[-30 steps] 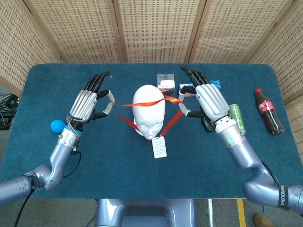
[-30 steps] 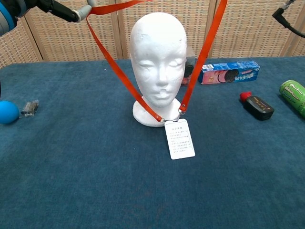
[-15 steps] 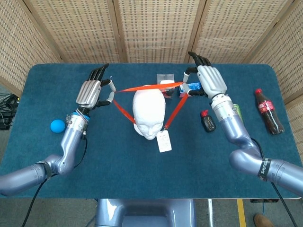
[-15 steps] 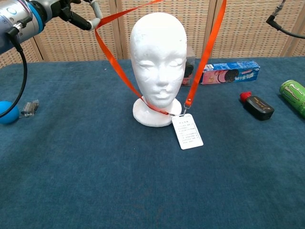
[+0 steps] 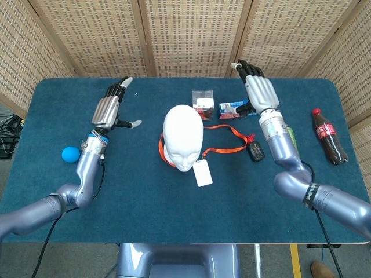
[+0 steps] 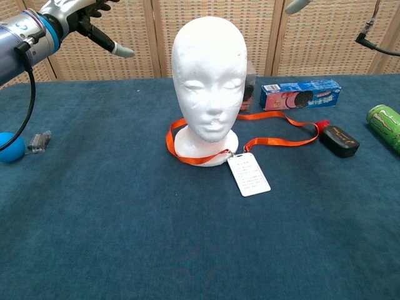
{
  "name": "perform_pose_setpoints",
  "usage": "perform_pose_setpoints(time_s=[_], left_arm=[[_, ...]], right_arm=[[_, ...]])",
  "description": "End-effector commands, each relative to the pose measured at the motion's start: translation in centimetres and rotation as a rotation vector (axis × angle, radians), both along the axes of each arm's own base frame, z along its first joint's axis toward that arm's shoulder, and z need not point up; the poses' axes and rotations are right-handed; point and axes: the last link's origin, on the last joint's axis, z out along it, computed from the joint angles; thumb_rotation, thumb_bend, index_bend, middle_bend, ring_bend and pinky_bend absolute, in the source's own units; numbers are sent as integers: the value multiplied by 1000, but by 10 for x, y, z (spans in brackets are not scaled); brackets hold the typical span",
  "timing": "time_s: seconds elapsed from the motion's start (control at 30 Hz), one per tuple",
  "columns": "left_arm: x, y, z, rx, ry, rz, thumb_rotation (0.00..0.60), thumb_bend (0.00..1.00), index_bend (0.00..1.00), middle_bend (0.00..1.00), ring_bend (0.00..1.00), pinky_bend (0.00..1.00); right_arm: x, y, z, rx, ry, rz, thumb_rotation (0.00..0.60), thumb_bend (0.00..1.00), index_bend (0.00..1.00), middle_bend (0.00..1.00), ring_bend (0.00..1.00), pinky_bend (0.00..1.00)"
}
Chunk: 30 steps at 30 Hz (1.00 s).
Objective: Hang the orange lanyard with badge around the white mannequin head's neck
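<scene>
Lying slack around the base of the mannequin head (image 5: 183,138), the orange lanyard (image 5: 226,149) trails toward the black item; the right hand (image 5: 259,94) is empty and spread; the left hand (image 5: 111,108) is likewise empty. Chest view adds the badge (image 6: 249,174) printing. Both hands have released the previously taut strap.

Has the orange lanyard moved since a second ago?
Yes. The orange lanyard dropped from being stretched above the mannequin head to lying around its base, trailing toward the black item; both hands let go.
</scene>
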Motion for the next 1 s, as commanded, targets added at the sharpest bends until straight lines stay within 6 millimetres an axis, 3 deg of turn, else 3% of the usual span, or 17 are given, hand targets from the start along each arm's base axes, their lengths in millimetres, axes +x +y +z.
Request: perform_pose_setpoints(time_s=[0.03,0.23,0.3,0.37,0.43,0.53,0.6,0.7,0.93,1.0], left_arm=[[-3,-5,9,34,-11,-27,600,6,0,0,0,0],[-24,-31,37,91,69,-71,600,1,0,0,0,0],[-34,-46,48,102,91,-75,600,0,0,0,0,0],[-43,-59,58,111,124,-67,600,0,0,0,0,0],[-53,-74,69,124,164,-55,600,0,0,0,0,0],[-67,-96,81,140,240,-34,600,0,0,0,0,0],[-79,-116,90,143,301,-8,600,0,0,0,0,0],[-89,-133,96,147,343,20,600,0,0,0,0,0],[-114,-177,104,146,425,107,600,0,0,0,0,0],[-123,-192,107,143,451,146,600,0,0,0,0,0]], right_arm=[[-3,6,7,-20,7,12,600,18,123,0,0,0],[-22,34,31,-76,83,38,600,117,122,41,0,0],[-32,47,39,-101,103,38,600,169,120,158,39,0],[-43,59,46,-115,123,25,600,267,119,345,197,48],[-56,72,52,-130,156,2,600,457,118,578,474,299],[-75,93,57,-118,215,-30,600,665,121,758,685,693],[-92,112,59,-85,282,-51,600,728,131,791,729,791],[-108,129,57,-43,326,-71,600,775,140,806,753,848],[-138,165,36,126,392,-84,600,800,193,810,757,858],[-143,175,21,197,421,-57,600,802,203,811,757,858]])
